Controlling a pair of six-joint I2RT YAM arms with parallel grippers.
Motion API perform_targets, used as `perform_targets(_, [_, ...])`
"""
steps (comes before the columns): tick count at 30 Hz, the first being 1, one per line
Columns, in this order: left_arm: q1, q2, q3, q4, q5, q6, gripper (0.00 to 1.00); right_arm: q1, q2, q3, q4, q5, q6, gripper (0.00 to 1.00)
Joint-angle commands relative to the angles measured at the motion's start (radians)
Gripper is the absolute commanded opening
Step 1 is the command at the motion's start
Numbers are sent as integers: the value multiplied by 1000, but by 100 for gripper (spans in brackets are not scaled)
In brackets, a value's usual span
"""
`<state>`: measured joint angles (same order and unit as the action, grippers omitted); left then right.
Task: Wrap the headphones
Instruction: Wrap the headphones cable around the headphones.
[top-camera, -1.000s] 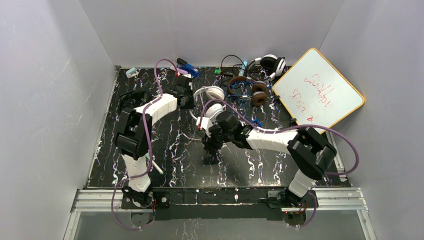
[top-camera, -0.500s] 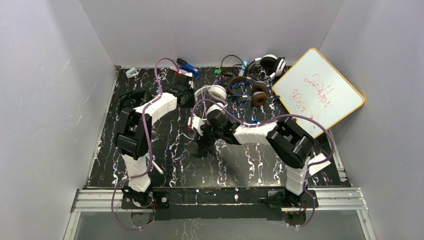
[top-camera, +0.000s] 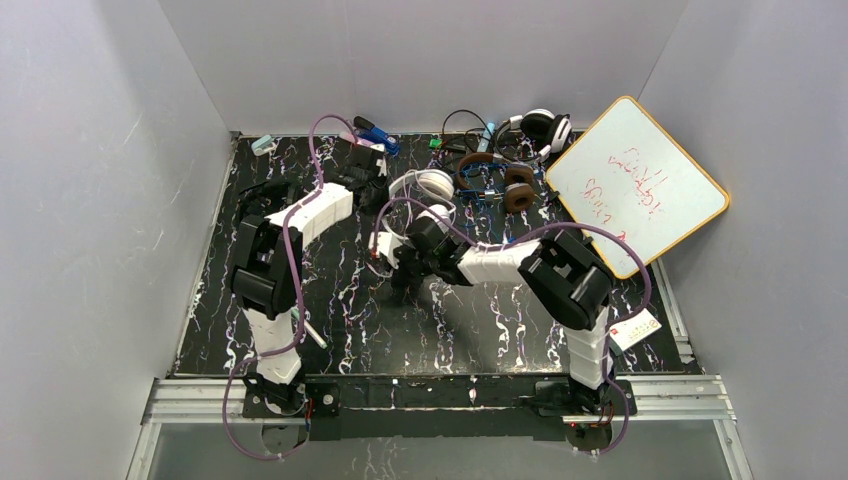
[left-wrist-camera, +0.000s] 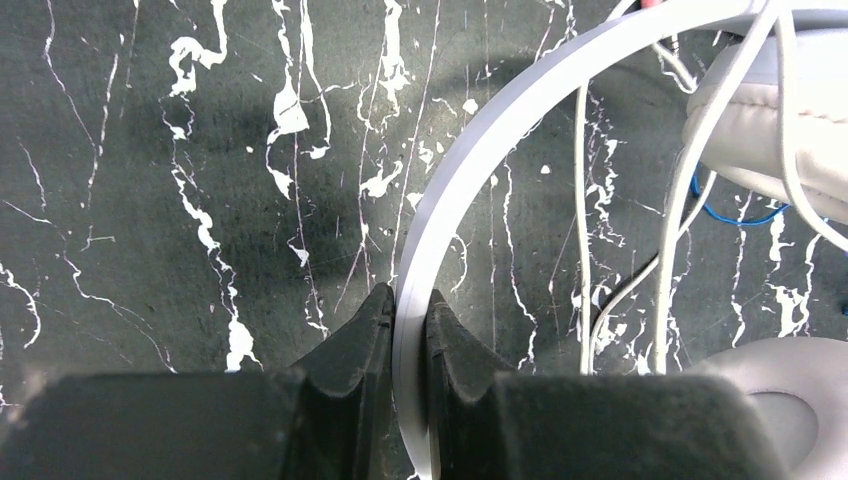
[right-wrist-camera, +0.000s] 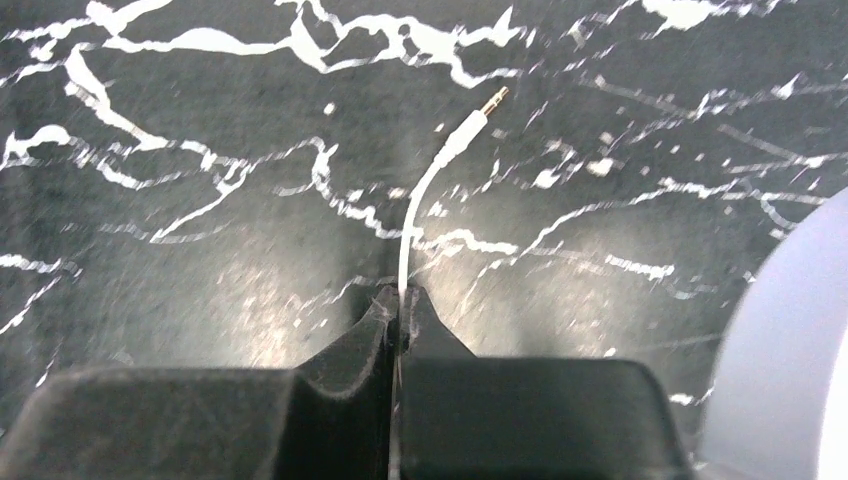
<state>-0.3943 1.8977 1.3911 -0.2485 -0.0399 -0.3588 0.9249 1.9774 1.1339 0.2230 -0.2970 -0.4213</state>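
Lying at the far middle of the black marbled table (top-camera: 340, 300): white headphones (top-camera: 428, 184), with a flat pale headband (left-wrist-camera: 470, 160), padded ear cups (left-wrist-camera: 770, 120) and a thin white cord (right-wrist-camera: 412, 220) ending in a gold-tipped plug (right-wrist-camera: 478, 118). Clamped on that headband, left gripper (left-wrist-camera: 408, 305), jaws nearly together. Pinched tight on the cord just behind the plug, right gripper (right-wrist-camera: 398, 300). Resting further back, brown-cupped headphones (top-camera: 505, 187) and another pair (top-camera: 540, 125).
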Motion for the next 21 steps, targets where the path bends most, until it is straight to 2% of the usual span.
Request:
perform_targets(1, [9,-28,114,-75,40,-9,0,26,-137,-49,-79,-38,21,3])
perform_targets(5, [12,-41,204,-200,130,-51,0,41,-265,-52,-120,-96,48,1])
perform_targets(11, [32,-87,275,-279,270,-165,0,54,-410,-88,-118,-136,132,1])
perform_targets(17, [41,-114,347,-354,219,-194,0,58,-596,-278,7,-189,218,1])
perform_targets(21, [61,-102,388,-367,219,-220,0,58,-652,-322,-10,-269,269,1])
